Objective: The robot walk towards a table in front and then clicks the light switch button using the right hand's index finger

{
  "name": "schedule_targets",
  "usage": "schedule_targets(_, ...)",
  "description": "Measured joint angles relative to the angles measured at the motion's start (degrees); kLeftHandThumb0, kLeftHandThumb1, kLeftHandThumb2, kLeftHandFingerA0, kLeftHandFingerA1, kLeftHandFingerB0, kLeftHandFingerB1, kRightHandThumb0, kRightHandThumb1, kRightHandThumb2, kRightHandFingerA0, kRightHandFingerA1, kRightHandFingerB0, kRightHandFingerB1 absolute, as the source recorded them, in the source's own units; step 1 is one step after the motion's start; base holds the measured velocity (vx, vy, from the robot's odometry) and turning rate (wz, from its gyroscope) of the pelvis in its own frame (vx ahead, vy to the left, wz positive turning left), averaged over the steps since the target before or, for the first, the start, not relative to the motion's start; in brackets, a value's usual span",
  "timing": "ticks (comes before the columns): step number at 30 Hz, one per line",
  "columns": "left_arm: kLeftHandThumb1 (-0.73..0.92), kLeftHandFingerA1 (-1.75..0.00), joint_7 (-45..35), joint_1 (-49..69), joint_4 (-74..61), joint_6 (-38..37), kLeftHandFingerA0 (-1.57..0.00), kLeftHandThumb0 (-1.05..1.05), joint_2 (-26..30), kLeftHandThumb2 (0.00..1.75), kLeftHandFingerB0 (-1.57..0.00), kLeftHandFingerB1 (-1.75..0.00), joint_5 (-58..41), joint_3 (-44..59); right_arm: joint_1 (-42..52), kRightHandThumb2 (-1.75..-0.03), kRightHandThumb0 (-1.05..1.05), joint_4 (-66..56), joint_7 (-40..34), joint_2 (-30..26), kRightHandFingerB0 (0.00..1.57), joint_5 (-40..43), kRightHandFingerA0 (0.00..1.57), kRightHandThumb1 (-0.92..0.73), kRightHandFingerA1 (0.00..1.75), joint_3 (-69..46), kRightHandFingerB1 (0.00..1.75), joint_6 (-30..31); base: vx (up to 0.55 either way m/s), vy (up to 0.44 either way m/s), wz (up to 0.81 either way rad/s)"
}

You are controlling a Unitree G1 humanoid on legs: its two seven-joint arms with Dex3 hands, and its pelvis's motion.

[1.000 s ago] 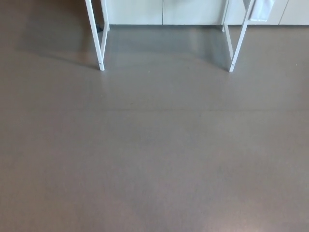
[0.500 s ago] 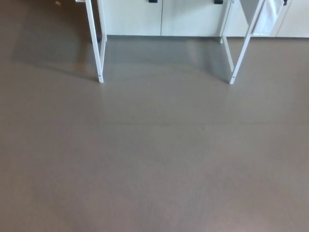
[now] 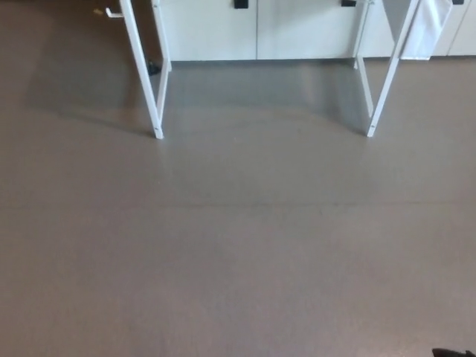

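Grey-brown floor (image 3: 238, 253) is filling nearly all of my head view, bare and smooth, nothing lying on it that I can make out. Nearest to me, at the bottom right corner, a small dark sliver (image 3: 454, 352) is poking into frame; it wasn't showing half a second ago, and it's too little to say whether it's part of my right arm or something else. Neither of my hands is showing, so I can't tell whether their fingers are apart or together. Farther out, the white table legs (image 3: 152, 97) on the left and (image 3: 383, 89) on the right are sitting lower in the picture than a second ago, and more of their length is showing, along with the white cabinet fronts (image 3: 256, 30) behind them and their dark handles (image 3: 240, 4) at the top edge. A pale cloth-like thing (image 3: 428, 30) is hanging by the right leg. The whole scene is shifting together, so I'm reading this as my camera moving, probably me walking closer or tilting up, not the furniture moving. The tabletop and the light switch button aren't in view yet, so I'm judging I'm in the approach phase, with pressing not yet started.
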Motion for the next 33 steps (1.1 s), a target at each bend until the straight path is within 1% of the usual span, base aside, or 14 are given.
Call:
schedule_targets(3, 0.58, -0.44, 0.03, -1.78, 0.14, 0.23, -0.49, -0.2, 0.28, 0.57, -0.41, -0.39, -0.02, 0.04, -0.39, -0.59, -0.32, -0.11, 0.0, 0.39, 0.17, 0.07, 0.27, -0.67, 0.54, -0.03, 0.43, 0.81, 0.26, 0.205, 0.19)
schedule_targets(7, 0.58, -0.45, -0.21, -4.44, -0.76, 1.54, -0.52, -0.2, 2.35, 0.57, -0.42, -0.4, -0.22, 0.41, -3.35, -0.59, -0.32, -0.17, 0.0, 1.45, 0.17, 0.11, 0.28, -0.67, 0.55, 0.02, 0.43, 1.45, 0.24, 0.246, -0.17)
schedule_targets(10, 0.56, -0.45, -0.26, -5.86, -1.2, 2.38, -0.5, -0.21, 2.57, 0.56, -0.42, -0.4, -0.26, 0.36, -4.54, -0.59, -0.34, -0.23, 0.0, 1.45, 0.17, 0.13, 0.27, -0.67, 0.56, -0.15, 0.43, 1.84, 0.22, 0.085, 0.03)
schedule_targets(11, 0.56, -0.45, -0.27, -6.11, -1.21, 2.49, -0.53, -0.22, 2.57, 0.56, -0.43, -0.4, -0.29, 0.38, -4.67, -0.59, -0.33, -0.27, 0.0, 1.46, 0.17, 0.14, 0.27, -0.67, 0.55, -0.19, 0.43, 1.91, 0.26, 0.032, 0.11)
schedule_targets(15, 0.56, -0.46, -0.34, -6.58, -1.01, 2.82, -0.55, -0.22, 2.69, 0.56, -0.44, -0.41, -0.33, 0.38, -4.94, -0.59, -0.33, -0.77, 0.0, 1.5, 0.16, 0.12, 0.27, -0.68, 0.55, -0.26, 0.43, 2.63, 0.25, -0.054, 0.09)
schedule_targets(20, 0.59, -0.45, -1.19, -5.96, -0.65, 3.21, -0.51, -0.23, 3.21, 0.57, -0.38, -0.39, -0.52, 0.5, -4.84, -0.6, -0.35, -0.9, 0.47, 1.5, 0.14, 0.48, 0.24, -0.71, 0.53, -0.69, 0.39, 3.47, 0.31, -0.182, 0.23)
schedule_targets(21, 0.61, -0.46, -1.38, -6.13, -0.45, 3.46, -0.51, -0.23, 3.3, 0.58, -0.4, -0.4, -0.57, 0.54, -4.85, -0.75, -0.41, -0.88, 0.64, 1.2, 0.09, 0.76, 0.23, -0.66, 0.55, -1.17, 0.42, 3.69, 0.36, -0.21, 0.27)
schedule_targets(22, 0.61, -0.46, -1.71, -6.61, 0.06, 4.17, -0.51, -0.23, 3.66, 0.58, -0.4, -0.4, -0.75, 0.75, -5.15, -0.75, -0.41, -0.56, 1.25, 0.64, 0.09, 1.55, 0.23, -0.66, 0.55, -2.24, 0.42, 4.25, 0.35, -0.2, -0.08)
schedule_targets(24, 0.63, -0.44, -1.97, -7.26, 1.86, 5.23, -0.44, -0.24, 3.94, 0.58, -0.36, -0.39, -0.88, 1.03, -5.8, -0.75, -0.44, 0.38, 2.27, -0.01, 0.09, 2.5, 0.22, -0.65, 0.54, -3.32, 0.42, 5.2, 0.29, -0.161, -0.01)
schedule_targets(27, 0.65, -0.43, -1.99, -9.8, 6.11, 6.7, -0.38, -0.23, 4.64, 0.58, -0.33, -0.38, -1.11, 1.84, -8.29, -0.75, -0.44, 4.35, 3.51, -1.34, 0.08, 3.25, 0.23, -0.64, 0.54, -4.03, 0.41, 6.48, 0.2, -0.033, -0.07)
schedule_targets(28, 0.47, -0.53, -2.0, -10.78, 7.56, 7.32, -0.22, -0.21, 4.86, 0.89, -0.18, -0.5, -1.37, 2.36, -9.04, -0.75, -0.43, 5.84, 3.77, -1.72, 0.09, 3.4, 0.25, -0.64, 0.56, -4.11, 0.42, 6.74, 0.22, 0.036, -0.12)
schedule_targets(30, 0.48, -0.52, -2.01, -12.24, 9.78, 8.53, -0.22, -0.21, 5.12, 0.89, -0.18, -0.49, -1.73, 3.02, -9.55, -0.75, -0.43, 8.23, 4.27, -2.15, 0.1, 3.59, 0.24, -0.65, 0.55, -4.08, 0.42, 7.06, 0.22, 0.1, -0.15)
schedule_targets(31, 0.66, -0.42, -2.0, -12.69, 10.54, 8.94, -0.3, -0.28, 5.15, 0.64, -0.25, -0.38, -1.79, 3.17, -9.55, -0.74, -0.41, 8.86, 4.41, -2.27, 0.1, 3.63, 0.22, -0.66, 0.52, -4.05, 0.41, 7.26, 0.22, 0.127, -0.06)
schedule_targets(33, 0.66, -0.43, -2.01, -13.73, 12.29, 9.84, -0.31, -0.28, 5.23, 0.64, -0.25, -0.38, -1.94, 3.37, -9.57, -0.74, -0.41, 9.32, 4.61, -2.58, 0.1, 3.68, 0.21, -0.66, 0.52, -3.98, 0.41, 7.86, 0.42, 0.12, -0.23)
